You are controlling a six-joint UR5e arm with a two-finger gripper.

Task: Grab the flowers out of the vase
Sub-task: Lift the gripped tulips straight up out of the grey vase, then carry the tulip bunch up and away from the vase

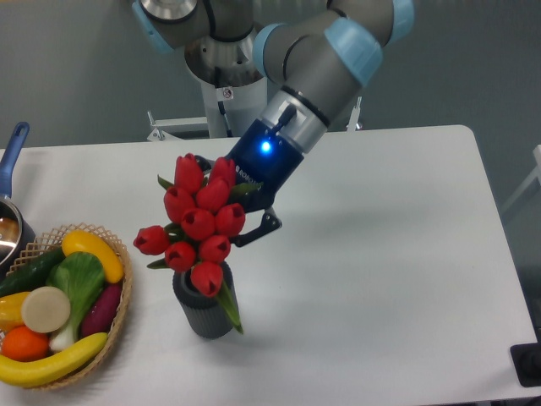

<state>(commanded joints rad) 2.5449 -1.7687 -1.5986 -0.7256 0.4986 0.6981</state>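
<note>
We see the claw clenched around the flowers, holding the bunch tilted just above the vase on the white worktop. White lettering on the claw's dark blue body is too small for us to read.

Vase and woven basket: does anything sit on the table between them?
No. In the camera view, only bare white table separates the vase from the basket; the flowers hang above that gap.

Basket of produce — pan behind
</note>
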